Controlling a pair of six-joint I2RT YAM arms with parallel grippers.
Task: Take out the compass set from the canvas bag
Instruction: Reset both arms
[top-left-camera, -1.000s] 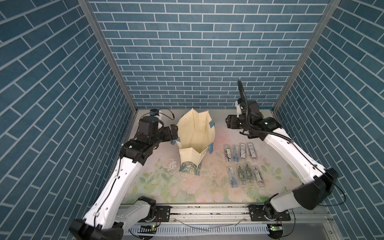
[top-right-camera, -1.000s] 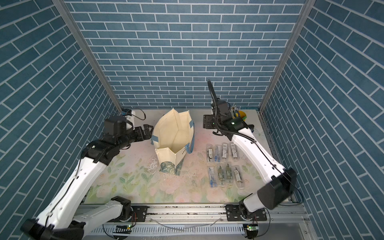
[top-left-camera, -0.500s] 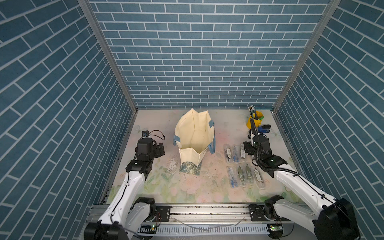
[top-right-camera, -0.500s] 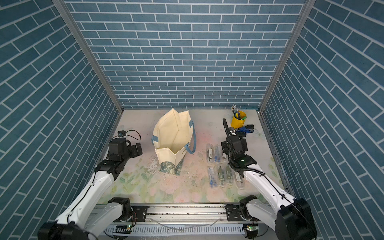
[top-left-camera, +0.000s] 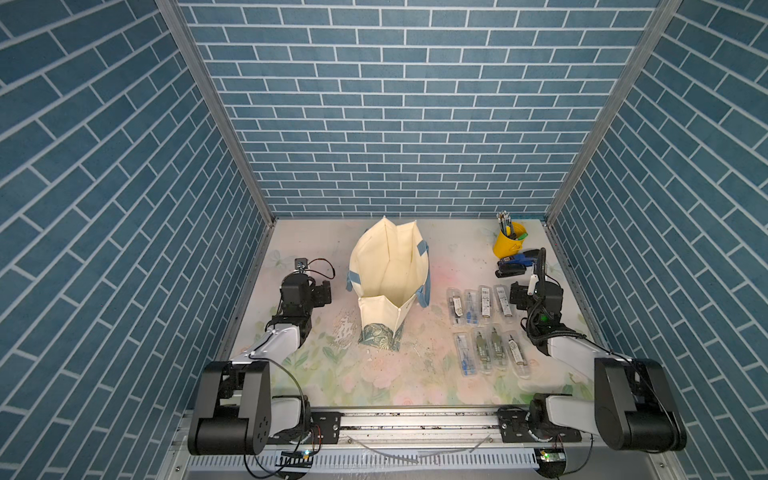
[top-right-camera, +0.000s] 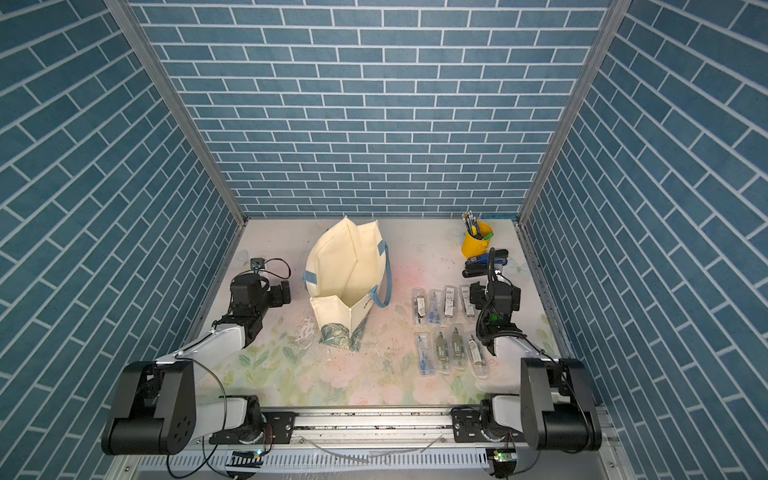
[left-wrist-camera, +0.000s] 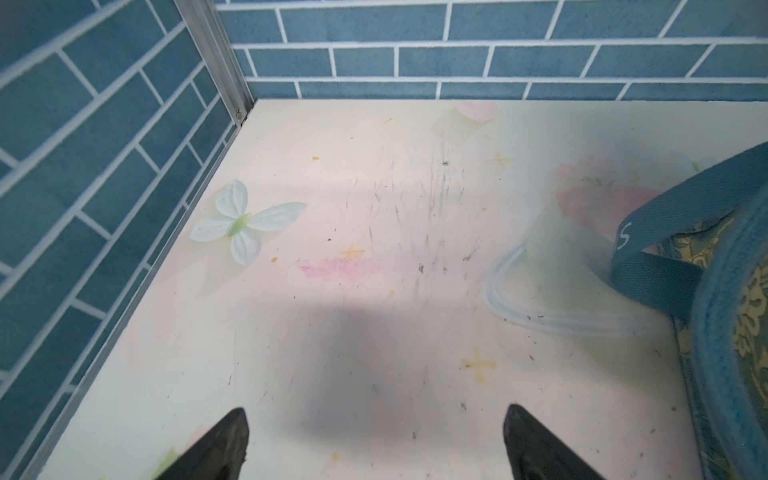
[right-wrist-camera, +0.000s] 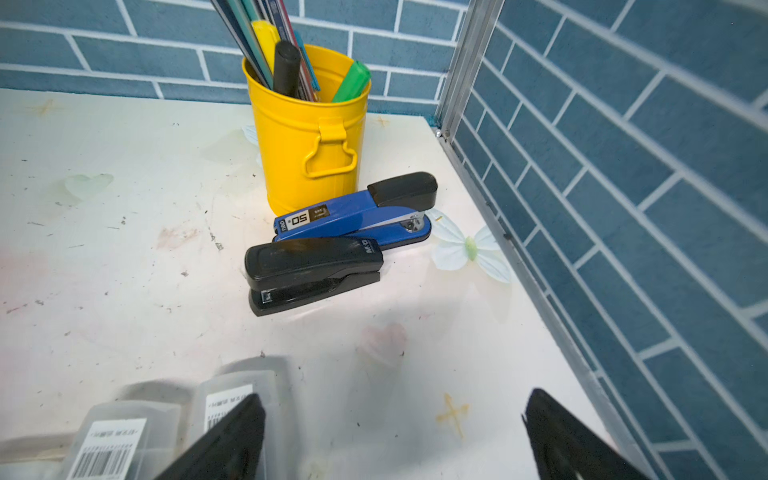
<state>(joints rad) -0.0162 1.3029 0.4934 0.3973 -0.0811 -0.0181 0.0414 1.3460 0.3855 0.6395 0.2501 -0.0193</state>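
The cream canvas bag (top-left-camera: 384, 266) (top-right-camera: 347, 266) stands upright at mid-table in both top views, mouth wide open, showing only cream cloth inside. Several compass sets (top-left-camera: 483, 301) (top-right-camera: 449, 301) in clear cases lie in two rows on the table to its right. My left gripper (top-left-camera: 323, 293) (left-wrist-camera: 376, 415) hangs open and empty, low, left of the bag; the bag's blue strap (left-wrist-camera: 665, 232) shows in the left wrist view. My right gripper (top-left-camera: 515, 296) (right-wrist-camera: 395, 403) is open and empty at the far end of the back row, one finger over a case (right-wrist-camera: 230, 397).
A yellow pen cup (top-left-camera: 509, 243) (right-wrist-camera: 307, 137) stands at the back right, with a blue stapler (right-wrist-camera: 353, 216) and a black stapler (right-wrist-camera: 311, 266) in front of it. Brick-patterned walls close in three sides. The arm bases sit on the front rail (top-left-camera: 415, 419).
Both arms have drawn back from high up, the left beside the bag's mouth and the right near the pen cup, to low, folded poses nearer the front. The right gripper's jaws have spread wider.
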